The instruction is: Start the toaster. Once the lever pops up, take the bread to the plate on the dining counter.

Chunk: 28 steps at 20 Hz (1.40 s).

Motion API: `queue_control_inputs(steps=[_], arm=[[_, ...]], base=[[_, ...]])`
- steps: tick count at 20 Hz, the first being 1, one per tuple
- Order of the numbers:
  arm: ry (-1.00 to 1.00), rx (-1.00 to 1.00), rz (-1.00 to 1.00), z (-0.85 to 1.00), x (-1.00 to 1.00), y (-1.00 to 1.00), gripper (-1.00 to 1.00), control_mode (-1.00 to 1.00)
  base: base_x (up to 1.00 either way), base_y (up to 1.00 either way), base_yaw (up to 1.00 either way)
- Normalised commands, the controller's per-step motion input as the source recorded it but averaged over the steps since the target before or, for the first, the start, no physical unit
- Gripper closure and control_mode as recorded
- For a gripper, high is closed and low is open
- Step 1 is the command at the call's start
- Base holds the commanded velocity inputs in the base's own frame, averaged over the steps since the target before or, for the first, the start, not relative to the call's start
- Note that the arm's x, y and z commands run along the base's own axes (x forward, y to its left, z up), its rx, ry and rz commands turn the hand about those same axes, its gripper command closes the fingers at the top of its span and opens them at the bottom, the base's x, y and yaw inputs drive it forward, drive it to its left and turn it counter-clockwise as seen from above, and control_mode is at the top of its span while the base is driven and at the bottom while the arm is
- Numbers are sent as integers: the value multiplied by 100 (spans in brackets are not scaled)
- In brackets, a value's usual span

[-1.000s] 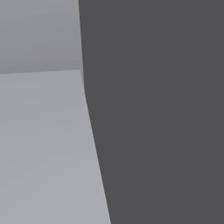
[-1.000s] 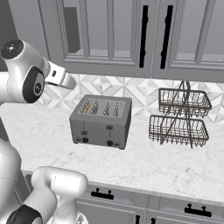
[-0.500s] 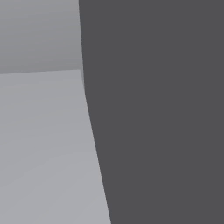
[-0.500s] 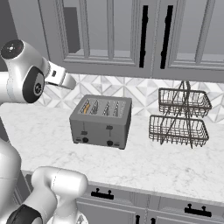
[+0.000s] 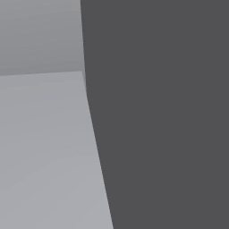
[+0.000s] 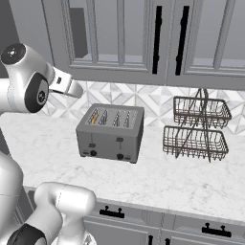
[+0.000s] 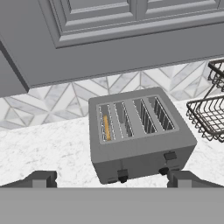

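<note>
Left base view stares close at flat grey panels; right base view looks down across the counter at the toaster (image 6: 111, 132); hand view hangs near, above the same toaster (image 7: 140, 133)

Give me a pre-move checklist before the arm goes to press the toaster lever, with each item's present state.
1. Bread sits in the toaster's leftmost slot: ok.
2. Gripper open, holding nothing: ok.
3. Gripper is clear of the toaster, not yet touching: ok.
4. Left lever in sight at the front face: ok.
5. Lever already down or up: cannot tell.
6. Wire rack stands apart from the toaster, out of the approach: ok.
</note>
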Motion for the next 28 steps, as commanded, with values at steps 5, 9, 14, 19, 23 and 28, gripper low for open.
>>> queue_control_inputs(steps=[5, 9, 14, 19, 23, 28], arm=[[0, 0, 0, 0, 0, 0, -100, -100], [0, 0, 0, 0, 0, 0, -100, -100], [0, 0, 0, 0, 0, 0, -100, -100], [0, 0, 0, 0, 0, 0, -100, -100], [0, 0, 0, 0, 0, 0, -100, -100], [0, 0, 0, 0, 0, 0, -100, -100]], base=[[0, 0, 0], [0, 0, 0], [0, 0, 0], [0, 0, 0], [0, 0, 0], [0, 0, 0]])
